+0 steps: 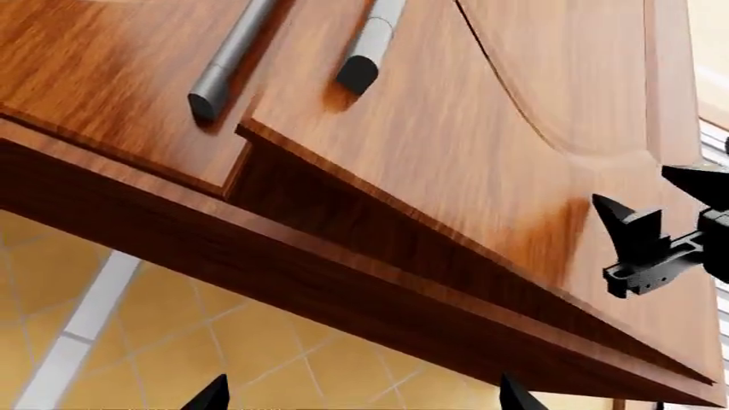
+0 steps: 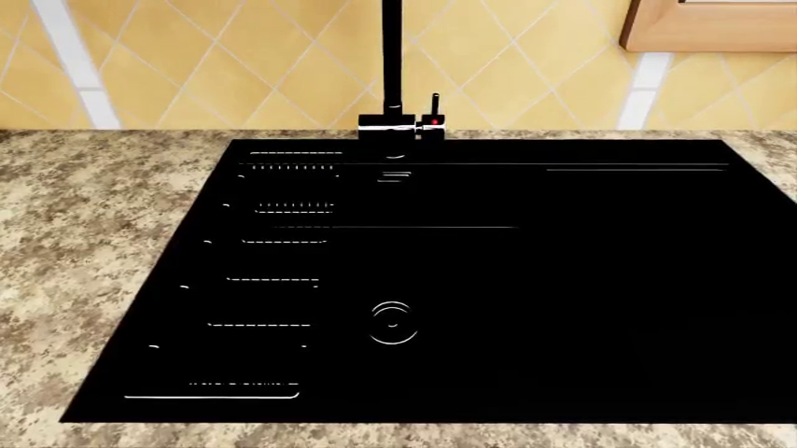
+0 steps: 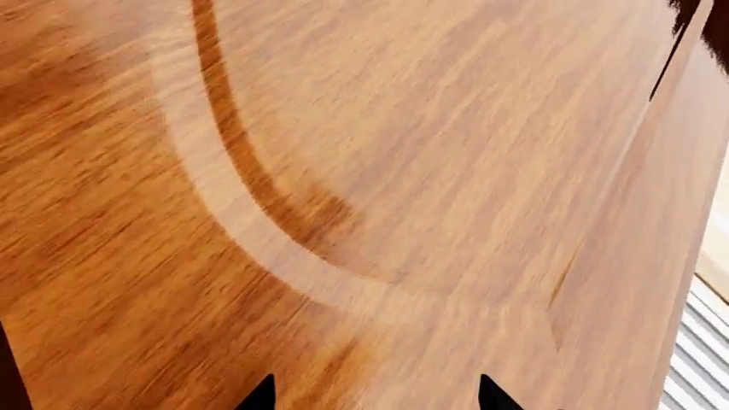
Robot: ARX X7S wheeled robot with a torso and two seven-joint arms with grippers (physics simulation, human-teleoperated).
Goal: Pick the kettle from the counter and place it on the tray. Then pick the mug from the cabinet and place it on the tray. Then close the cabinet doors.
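The kettle, tray and mug are out of view in all frames. The left wrist view shows two wooden cabinet doors from below. The nearer door [image 1: 513, 137] stands a little proud of the other door [image 1: 102, 77], with a step between their edges. Each door has a grey bar handle [image 1: 228, 60] [image 1: 370, 47]. My left gripper [image 1: 362, 397] is open and empty below the cabinet's bottom edge. My right gripper [image 3: 376, 397] is open and empty, very close to a wooden door panel [image 3: 341, 171]; it also shows against the nearer door in the left wrist view [image 1: 636, 190]. The granite counter [image 2: 88, 233] shows in the head view.
A glossy black sink panel [image 2: 498, 299] with a black faucet [image 2: 394, 65] fills the counter's middle. Yellow tiled wall [image 2: 224, 56] lies behind. A wooden cabinet corner [image 2: 710, 28] shows at the head view's top right. Neither arm shows in the head view.
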